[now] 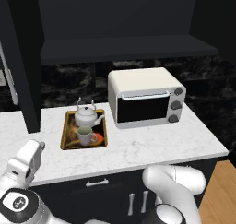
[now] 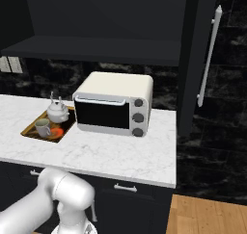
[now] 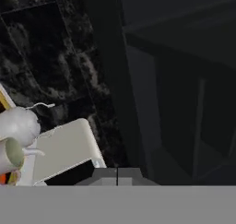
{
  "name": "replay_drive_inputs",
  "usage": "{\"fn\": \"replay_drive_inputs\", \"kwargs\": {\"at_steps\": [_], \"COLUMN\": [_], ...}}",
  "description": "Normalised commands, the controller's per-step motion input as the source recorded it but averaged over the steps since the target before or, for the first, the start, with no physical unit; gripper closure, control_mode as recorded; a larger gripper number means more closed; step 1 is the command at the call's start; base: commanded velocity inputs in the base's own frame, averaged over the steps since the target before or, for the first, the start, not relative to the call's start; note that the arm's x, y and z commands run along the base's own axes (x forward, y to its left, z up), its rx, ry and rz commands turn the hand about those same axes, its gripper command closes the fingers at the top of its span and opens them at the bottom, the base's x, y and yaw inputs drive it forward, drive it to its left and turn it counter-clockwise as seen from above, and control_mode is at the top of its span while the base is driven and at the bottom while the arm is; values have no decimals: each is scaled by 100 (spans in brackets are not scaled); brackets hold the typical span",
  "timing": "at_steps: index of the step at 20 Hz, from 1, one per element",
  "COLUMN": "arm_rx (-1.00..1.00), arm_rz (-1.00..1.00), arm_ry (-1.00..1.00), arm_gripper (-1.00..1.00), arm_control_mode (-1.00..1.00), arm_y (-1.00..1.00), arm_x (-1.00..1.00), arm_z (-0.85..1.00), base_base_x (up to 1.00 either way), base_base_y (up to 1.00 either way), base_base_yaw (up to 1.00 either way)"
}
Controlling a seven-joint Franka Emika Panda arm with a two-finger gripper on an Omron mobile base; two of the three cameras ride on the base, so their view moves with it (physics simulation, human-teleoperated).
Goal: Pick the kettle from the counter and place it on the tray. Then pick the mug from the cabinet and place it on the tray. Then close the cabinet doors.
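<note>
Two dark tips of the pincer (image 3: 117,176) sit pressed together at the foot of the hand view, gripping nothing; ahead of them hangs the dark inside of the cabinet (image 3: 184,80), its shelf edge crossing above, with black marbled wall to one side; off at the edge of that same view I can make out the kettle (image 3: 18,126), the mug (image 3: 10,155) just beside it, and the pale top of the toaster oven (image 3: 64,149).

From the left base view, the arm's white links crowd the lower corners; beyond them the surface (image 1: 152,144) runs white and faintly veined; on it lies the tray (image 1: 67,138), dark with a golden rim; the kettle (image 1: 87,116) stands upright at the tray's far end, spout turned toward the oven; the mug (image 1: 85,135) stands upright just in front of it, both inside the rim; an orange-red spot shows by the mug's base; the toaster oven (image 1: 146,97) sits just beside the tray, apart from it.

From the right base view, tray (image 2: 34,128), kettle (image 2: 57,112) and mug (image 2: 42,127) lie left of the toaster oven (image 2: 115,104); the cabinet (image 2: 96,26) gapes open above; one of the cabinet doors (image 2: 195,59) stands swung out, edge-on, its long silver bar handle (image 2: 208,57) facing away from the oven; its mate (image 1: 20,57) stands open at the other side in the left base view; drawers (image 2: 125,194) with silver pulls run dark beneath the surface.
</note>
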Motion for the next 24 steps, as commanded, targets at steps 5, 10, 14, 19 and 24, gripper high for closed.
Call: {"fn": "replay_drive_inputs", "kwargs": {"at_steps": [5,10,14,19,24], "arm_rx": [-39,-23,-5,-8,-3], "arm_rz": [-4,-8,-4,0,-1], "arm_ry": [-38,-29,1,-1,-2], "arm_gripper": [100,100,100,100,100], "arm_control_mode": [-100,-100,-100,-100,-100], "arm_y": [33,36,6,21,25], "arm_x": [0,0,0,0,0], "arm_z": [17,30,8,0,14], "base_base_x": [0,0,0,0,0], "base_base_y": [0,0,0,0,0], "base_base_yaw": [0,0,0,0,0]}}
